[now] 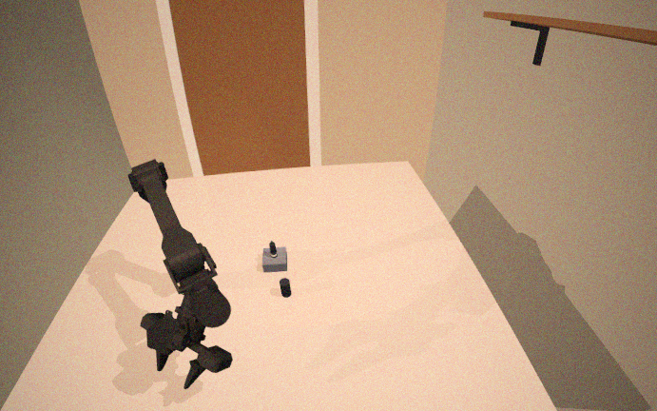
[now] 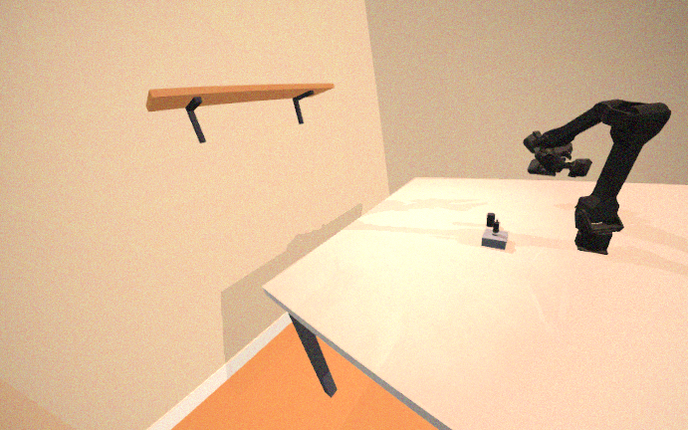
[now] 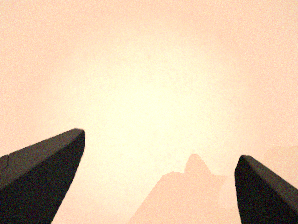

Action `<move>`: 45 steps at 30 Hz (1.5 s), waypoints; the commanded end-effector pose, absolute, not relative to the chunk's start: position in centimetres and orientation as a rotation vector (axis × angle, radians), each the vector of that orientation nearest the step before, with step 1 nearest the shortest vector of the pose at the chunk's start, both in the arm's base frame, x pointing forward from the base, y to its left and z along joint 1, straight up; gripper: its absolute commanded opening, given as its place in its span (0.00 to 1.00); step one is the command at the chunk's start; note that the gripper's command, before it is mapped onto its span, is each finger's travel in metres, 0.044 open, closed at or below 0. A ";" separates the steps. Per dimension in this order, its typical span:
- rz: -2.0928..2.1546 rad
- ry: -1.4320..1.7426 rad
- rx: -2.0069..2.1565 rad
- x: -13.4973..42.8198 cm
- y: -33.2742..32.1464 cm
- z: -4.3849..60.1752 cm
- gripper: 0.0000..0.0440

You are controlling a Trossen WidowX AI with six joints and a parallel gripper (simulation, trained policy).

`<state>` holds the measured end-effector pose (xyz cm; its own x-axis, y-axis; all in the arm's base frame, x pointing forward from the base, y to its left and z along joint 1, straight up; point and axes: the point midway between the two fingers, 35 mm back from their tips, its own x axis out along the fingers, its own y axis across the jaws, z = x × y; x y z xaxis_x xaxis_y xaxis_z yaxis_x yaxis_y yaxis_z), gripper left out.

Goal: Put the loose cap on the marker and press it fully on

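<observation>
Cap (image 1: 284, 287) (image 2: 490, 219) first: the little black cylinder stands on the table (image 1: 371, 255) (image 2: 496, 321) (image 3: 150, 60), well apart from the gripper (image 1: 173, 378) (image 2: 560, 172) (image 3: 161, 152). Seen from the top, it's at roughly 2 o'clock from the fingertips; in the exterior view, about 8 o'clock. It's also just beside the holder block (image 1: 275, 264) (image 2: 494, 241), around 5 o'clock from it in the top view, so yeah, it's off the marker (image 1: 272, 248) (image 2: 496, 227).

The hand's open, fingers spread wide with nothing between them, and it's up in the air, touching neither cap nor marker. Wrist cam just gets two dark fingers coming in from about 8 and 4 o'clock, with bare tabletop and a soft shadow behind.

Shape-wise, the fingers taper like wedges and look matte black. Block's a squat grey-blue box, and the marker pokes up out of it, dark with a narrow tip and what looks like a pale ring low down, though it's pretty small and grainy there. Tabletop is pale, smooth and kinda blown out under the light.
</observation>
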<state>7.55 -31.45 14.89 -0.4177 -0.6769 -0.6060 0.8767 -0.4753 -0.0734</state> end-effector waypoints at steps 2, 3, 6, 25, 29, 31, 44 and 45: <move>-1.981 0.470 0.670 8.6 -31.5 14.8 0.72; -1.975 0.469 0.678 8.9 -31.5 14.8 0.72; -1.959 0.466 0.704 9.7 -31.4 14.8 0.73; -1.865 0.459 0.873 14.6 -30.5 14.5 0.73; -1.847 0.460 0.908 15.7 -30.1 14.4 0.73; -1.839 0.461 0.926 16.2 -30.0 14.3 0.73; -1.789 0.475 1.041 19.4 -28.4 13.9 0.73; -1.786 0.477 1.049 19.7 -28.3 13.8 0.73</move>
